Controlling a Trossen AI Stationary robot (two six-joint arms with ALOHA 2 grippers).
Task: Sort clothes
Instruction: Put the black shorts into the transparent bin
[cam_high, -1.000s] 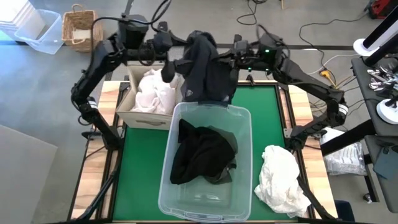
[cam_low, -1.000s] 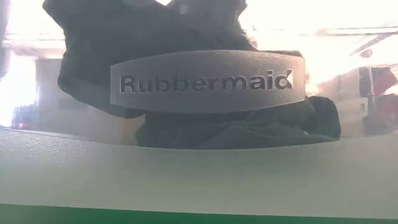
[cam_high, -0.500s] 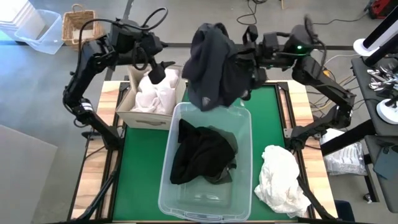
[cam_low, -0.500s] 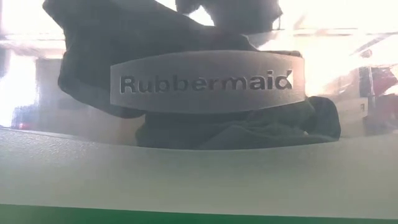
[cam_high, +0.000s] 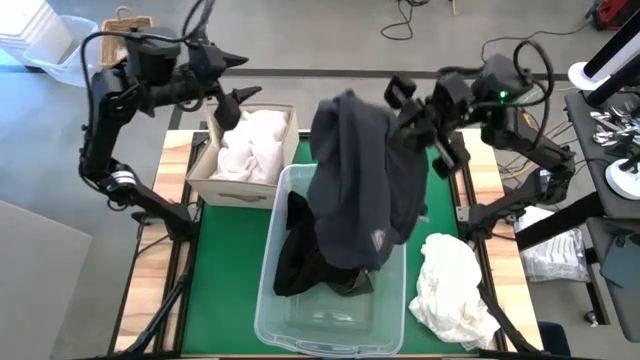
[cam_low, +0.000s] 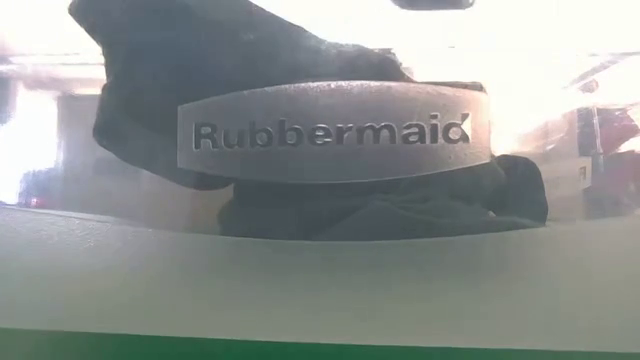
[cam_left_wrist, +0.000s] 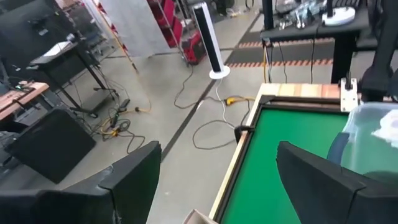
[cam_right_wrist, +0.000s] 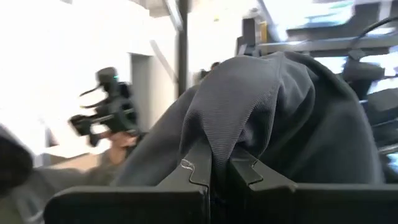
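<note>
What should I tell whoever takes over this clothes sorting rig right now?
Right gripper: shut on the charcoal garment, which hangs over the clear tub.
Left gripper: open, empty, above the beige box.
Done: black clothes in the tub, white clothes in the box.
Left: drop the charcoal garment into the tub, then sort the white garment lying on the mat right of the tub.

Left pincer (cam_left_wrist: 217, 180) spread wide; green mat (cam_left_wrist: 280, 134) beyond
</note>
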